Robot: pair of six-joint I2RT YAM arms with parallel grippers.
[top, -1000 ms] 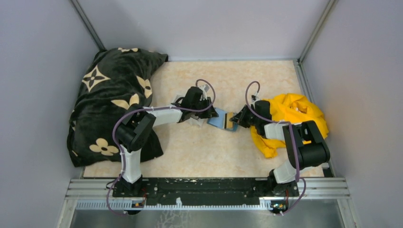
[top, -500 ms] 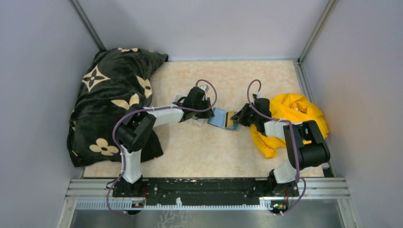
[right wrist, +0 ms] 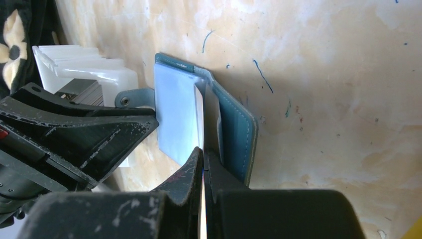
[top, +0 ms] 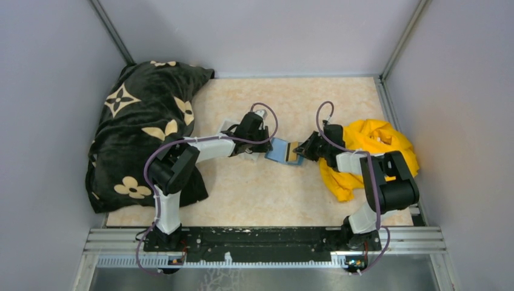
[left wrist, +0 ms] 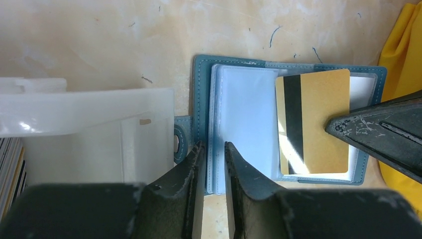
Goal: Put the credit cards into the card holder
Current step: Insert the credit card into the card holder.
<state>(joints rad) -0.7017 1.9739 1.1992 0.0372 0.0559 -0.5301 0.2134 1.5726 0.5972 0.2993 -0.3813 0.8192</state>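
The card holder is a teal wallet lying open on the table, with clear sleeves inside. My left gripper is shut on its left edge, cover and sleeves between the fingers. A yellow-tan credit card with a black stripe lies over the holder's right half. My right gripper is shut on it and sees it edge-on. In the top view the holder sits between the left gripper and the right gripper. More cards show in the corner, inside the tray.
A clear-white plastic tray stands just left of the holder, under my left wrist. A black flower-patterned blanket covers the left side. A yellow cloth is bunched under my right arm. Grey walls close in three sides.
The right gripper has edged a little to the left with the card, further over the holder. The left gripper has kept its hold and barely moved.
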